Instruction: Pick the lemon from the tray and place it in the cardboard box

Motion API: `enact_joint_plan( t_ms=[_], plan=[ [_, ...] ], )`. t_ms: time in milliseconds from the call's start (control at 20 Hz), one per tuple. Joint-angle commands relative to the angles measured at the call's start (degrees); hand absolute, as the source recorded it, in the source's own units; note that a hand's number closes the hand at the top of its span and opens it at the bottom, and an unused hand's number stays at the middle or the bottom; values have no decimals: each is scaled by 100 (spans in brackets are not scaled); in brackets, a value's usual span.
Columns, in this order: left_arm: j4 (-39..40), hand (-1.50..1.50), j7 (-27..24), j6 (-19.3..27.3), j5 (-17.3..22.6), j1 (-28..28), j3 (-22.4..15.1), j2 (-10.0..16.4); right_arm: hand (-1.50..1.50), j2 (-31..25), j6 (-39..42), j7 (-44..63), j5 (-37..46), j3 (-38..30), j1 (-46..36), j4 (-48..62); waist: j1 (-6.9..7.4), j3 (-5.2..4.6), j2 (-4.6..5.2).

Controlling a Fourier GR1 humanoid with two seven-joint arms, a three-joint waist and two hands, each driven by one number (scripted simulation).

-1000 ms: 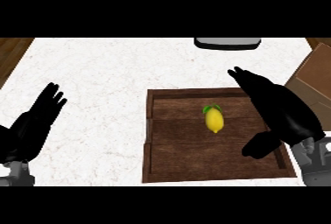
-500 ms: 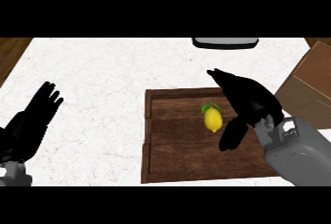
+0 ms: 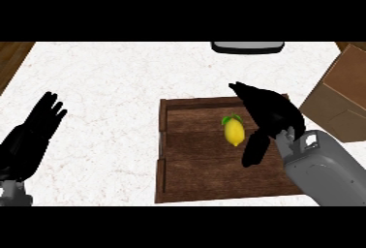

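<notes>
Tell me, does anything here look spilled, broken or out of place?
Nothing stands out. The lemon lies whole in the wooden tray, the right hand open beside it, the cardboard box at the view's right edge, the left hand resting open at left.

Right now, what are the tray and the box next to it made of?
The tray looks like dark wood with a matt finish: brown grain streaks and raised, plank-like edges. The box is probably cardboard: plain tan, flat dull panels with a fold line.

Right rim of tray (image 3: 162, 145) behind right hand (image 3: 273, 115); cardboard box (image 3: 344, 97) partly past right edge.
</notes>
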Motion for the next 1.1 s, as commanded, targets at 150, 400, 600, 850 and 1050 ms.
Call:
enact_joint_plan(
  t_ms=[150, 400, 600, 850, 1050],
  plan=[
    [474, 0, -113, -129, -146, -333, 87, -156, -150, 247, 385, -410, 544, -371, 224, 316, -18, 1, 8],
    [-248, 0, 86, -359, 3, 277, 295, -82, -150, 785, 398, -318, 1127, -294, 163, 253, 14, 2, 2],
    [16, 0, -283, -408, -173, 314, 270, -202, -150, 949, 521, -244, 1434, -134, 46, 597, 21, 1, 5],
    [55, 0, -97, -424, -174, 98, 288, -270, -150, 1180, 815, -335, 1613, -409, 1, 757, 12, 1, 3],
    [-12, 0, 39, -299, -282, -41, 353, -258, -150, 1447, 662, -297, 1981, -231, 366, 818, 2, 2, 1]
  ],
)
